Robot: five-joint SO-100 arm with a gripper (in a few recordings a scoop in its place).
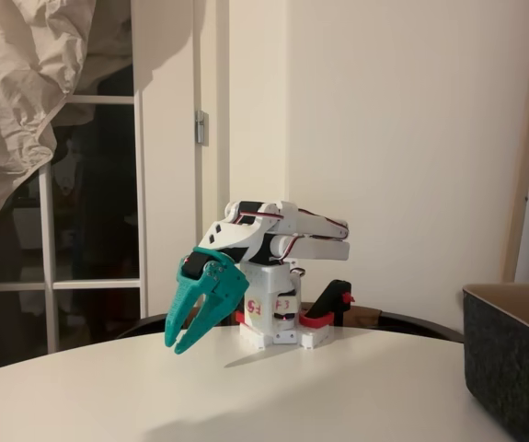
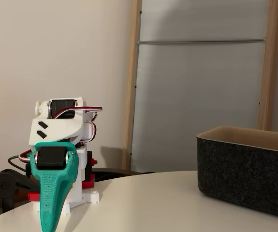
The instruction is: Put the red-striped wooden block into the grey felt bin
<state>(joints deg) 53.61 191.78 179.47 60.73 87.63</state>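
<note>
Arm folded at the table's [image 1: 273,387] far edge, teal claw [image 1: 183,339] slightly open and empty, grey felt bin [image 2: 247,171] near the right edge.

White round bench [image 1: 356,387]. Cream wall [image 1: 411,138]. Dark glazed door [image 1: 94,212] at left, crumpled pale sheet [image 1: 25,83] hanging over it. Dim lighting.

arm [image 1: 282,235]: white shell, black servos | claw [image 1: 190,324]: teal, pointed | cables: red-black | base clamps [image 1: 324,313]: red-black
</note>
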